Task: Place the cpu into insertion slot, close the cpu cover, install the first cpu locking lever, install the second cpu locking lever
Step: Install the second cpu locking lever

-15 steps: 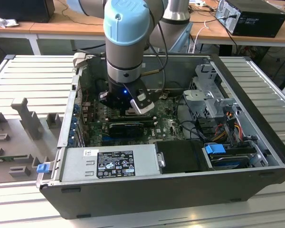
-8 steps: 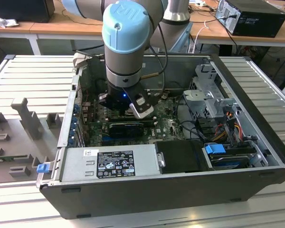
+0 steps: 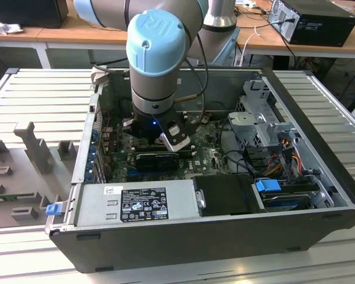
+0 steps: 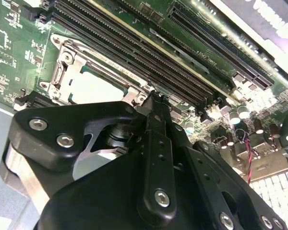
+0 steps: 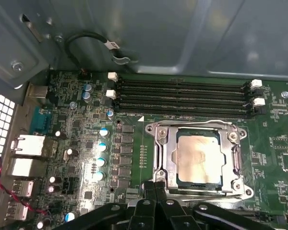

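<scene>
Hand (image 5: 155,186) closed, fingertips pressed together, gripping nothing, tips just beside edge of insertion slot (image 5: 156,132). Cpu (image 5: 200,157) already seated in slot, cpu cover (image 5: 166,158) down flat over it, framing chip so levers can clamp.

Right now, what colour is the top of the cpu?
Pale beige-silver, slightly smudged; the cpu shows best in the first wrist view.

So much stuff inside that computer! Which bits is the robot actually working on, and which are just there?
Working on:
- cpu, seated in the insertion slot
- cpu cover, closed over it
- gripper, at the socket's edge

Just there:
- memory slots
- power supply
- drive cage
</scene>
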Robot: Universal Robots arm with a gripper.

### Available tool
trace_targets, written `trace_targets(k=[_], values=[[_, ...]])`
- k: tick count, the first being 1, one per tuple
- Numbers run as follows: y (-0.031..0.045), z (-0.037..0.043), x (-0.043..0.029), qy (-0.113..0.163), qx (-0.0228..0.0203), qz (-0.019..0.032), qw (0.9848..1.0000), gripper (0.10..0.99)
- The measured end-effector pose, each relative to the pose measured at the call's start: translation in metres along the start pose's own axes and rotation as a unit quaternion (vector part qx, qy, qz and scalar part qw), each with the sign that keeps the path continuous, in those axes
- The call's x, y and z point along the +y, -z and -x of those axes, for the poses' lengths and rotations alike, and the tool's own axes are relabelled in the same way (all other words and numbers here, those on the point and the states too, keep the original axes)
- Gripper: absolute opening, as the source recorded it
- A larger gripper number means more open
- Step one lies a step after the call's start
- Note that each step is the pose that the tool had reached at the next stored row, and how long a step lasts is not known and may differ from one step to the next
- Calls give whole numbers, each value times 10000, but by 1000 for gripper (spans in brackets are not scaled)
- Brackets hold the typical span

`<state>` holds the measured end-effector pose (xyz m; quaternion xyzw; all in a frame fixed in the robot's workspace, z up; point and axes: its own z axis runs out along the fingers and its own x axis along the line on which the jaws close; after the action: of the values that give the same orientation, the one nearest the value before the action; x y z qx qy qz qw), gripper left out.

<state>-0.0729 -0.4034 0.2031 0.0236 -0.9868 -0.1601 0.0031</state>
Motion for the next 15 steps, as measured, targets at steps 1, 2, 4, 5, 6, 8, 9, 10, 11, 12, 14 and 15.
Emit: trace_targets(k=[1,2,4,5,6,8,9,10,11,12,14,15], values=[[-9,-1,-3,0,0,8,10000,106],[-27,-5,-9,-1,-1,26,10000,106],[-49,-8,-15,0,-2,48,10000,106],[-58,-9,-19,0,-3,58,10000,106],[-64,-12,-21,0,-3,72,10000,106],[-71,-23,-22,-1,-6,118,9999,106],[-72,-25,-21,0,-7,126,9999,106],[-69,-28,-21,1,-7,128,9999,106],[-59,-32,-18,1,-6,127,9999,106],[-16,-34,-4,1,-6,127,9999,106],[48,-35,18,1,-6,127,9999,106],[104,-36,39,0,-6,127,9999,106]])
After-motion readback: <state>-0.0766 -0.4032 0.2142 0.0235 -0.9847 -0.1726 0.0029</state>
